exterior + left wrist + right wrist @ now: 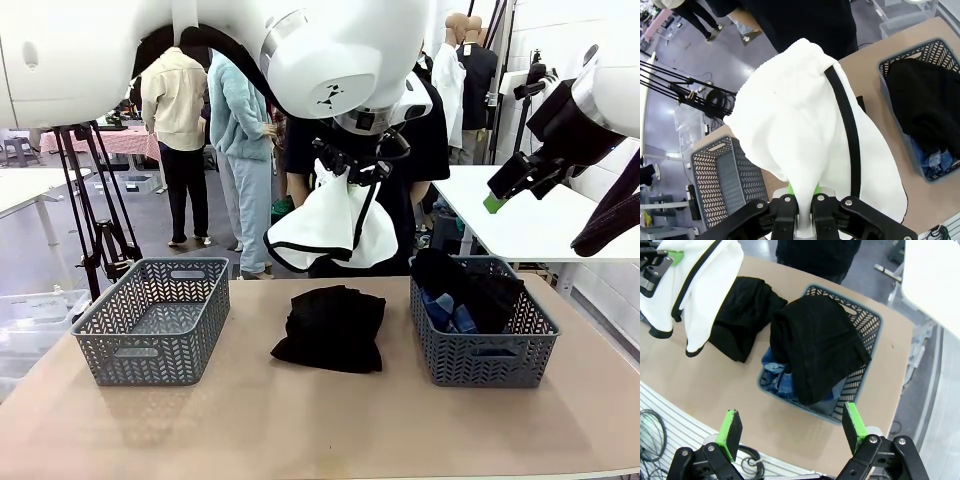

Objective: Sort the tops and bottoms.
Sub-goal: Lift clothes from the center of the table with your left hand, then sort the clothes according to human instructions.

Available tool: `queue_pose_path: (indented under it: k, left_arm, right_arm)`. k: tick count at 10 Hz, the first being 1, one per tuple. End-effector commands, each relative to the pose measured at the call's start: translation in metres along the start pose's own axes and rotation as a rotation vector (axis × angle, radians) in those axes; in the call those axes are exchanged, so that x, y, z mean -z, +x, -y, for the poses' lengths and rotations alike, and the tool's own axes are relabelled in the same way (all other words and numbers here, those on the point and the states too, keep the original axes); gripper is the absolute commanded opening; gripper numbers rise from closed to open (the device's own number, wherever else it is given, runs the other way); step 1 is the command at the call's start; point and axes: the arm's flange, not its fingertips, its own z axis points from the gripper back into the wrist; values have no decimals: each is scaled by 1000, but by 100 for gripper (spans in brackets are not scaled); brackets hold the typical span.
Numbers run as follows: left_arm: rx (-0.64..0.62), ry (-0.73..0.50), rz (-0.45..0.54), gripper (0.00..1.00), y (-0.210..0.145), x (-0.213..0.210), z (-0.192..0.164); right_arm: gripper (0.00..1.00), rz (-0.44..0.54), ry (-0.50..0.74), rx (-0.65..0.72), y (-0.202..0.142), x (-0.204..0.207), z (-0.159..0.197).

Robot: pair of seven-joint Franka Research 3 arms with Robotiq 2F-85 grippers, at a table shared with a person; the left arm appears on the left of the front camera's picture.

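Above the middle of the table (pixel 300 430), the left gripper (pixel 352 165) was clamped shut on a bunched fold of the white piece with black edging (pixel 335 235). The garment hung clear of the surface, directly over the black piece (pixel 332 328) that lay folded between the two baskets. Lifting it free presumably allowed it to be carried sideways without dragging its neighbour. The right gripper (pixel 792 422) hovered with jaws spread wide and empty above the right basket (pixel 875 325), probably parked out of the way. That basket held the other black piece (pixel 815 345) draped over the blue denim piece (pixel 777 377), suggesting that one category was collected there. The left basket (pixel 150 320) had nothing in it and so was the likely destination for the white piece. A person (pixel 430 140) stood at the far edge, behind the hanging garment.
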Motion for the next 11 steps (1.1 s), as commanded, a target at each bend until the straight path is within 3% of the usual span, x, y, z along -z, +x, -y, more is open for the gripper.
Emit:
queue_pose_path:
  k: [1,11]
  left_arm:
    - [14,-6,7,0,4,-4,-5]
    - [14,-6,7,0,4,-4,-5]
  right_arm:
    - [100,-5,-5,-7,-3,3,1]
    - [100,-5,-5,-7,-3,3,1]
